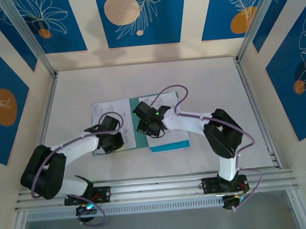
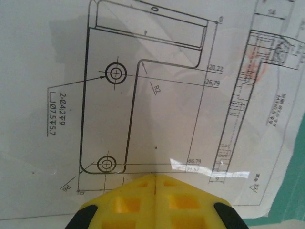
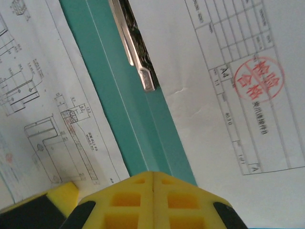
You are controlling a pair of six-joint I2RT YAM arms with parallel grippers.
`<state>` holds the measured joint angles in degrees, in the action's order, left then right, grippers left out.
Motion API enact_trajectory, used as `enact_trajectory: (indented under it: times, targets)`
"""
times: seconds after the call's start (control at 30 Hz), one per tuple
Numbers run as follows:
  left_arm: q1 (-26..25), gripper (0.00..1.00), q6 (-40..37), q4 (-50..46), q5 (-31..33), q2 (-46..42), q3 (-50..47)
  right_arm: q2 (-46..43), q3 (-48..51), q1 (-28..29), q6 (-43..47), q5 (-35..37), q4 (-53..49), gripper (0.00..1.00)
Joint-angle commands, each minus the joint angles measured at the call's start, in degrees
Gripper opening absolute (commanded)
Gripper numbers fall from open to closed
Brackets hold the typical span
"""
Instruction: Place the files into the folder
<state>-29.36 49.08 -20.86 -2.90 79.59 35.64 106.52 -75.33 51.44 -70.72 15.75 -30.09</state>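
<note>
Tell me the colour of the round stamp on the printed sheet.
Red; the stamp shows best in the right wrist view.

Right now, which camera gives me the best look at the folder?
Right wrist: the folder runs as a wide teal band between printed sheets, its metal clip sharp. Top external shows a small teal strip between the sheets. Left wrist catches a teal corner beside a drawing.

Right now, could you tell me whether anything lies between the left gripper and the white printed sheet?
Nothing visible does: the shut left gripper points straight at the white paper sheet printed with black line drawings, with bare paper ahead.
</note>
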Motion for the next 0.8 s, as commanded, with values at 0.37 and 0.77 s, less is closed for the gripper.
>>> enact_trajectory:
  times: [0.37,0.77]
  targets:
    - [-6.48,0.0,6.86,3.57,4.13,1.81,-3.9,6.2,-6.22,-5.36,-3.23,1.26,-4.57,0.0]
    - [-6.41,0.0,6.62,3.3,4.48,2.01,-3.89,9.64,-9.15,-6.09,-3.98,-0.28,-4.94,0.0]
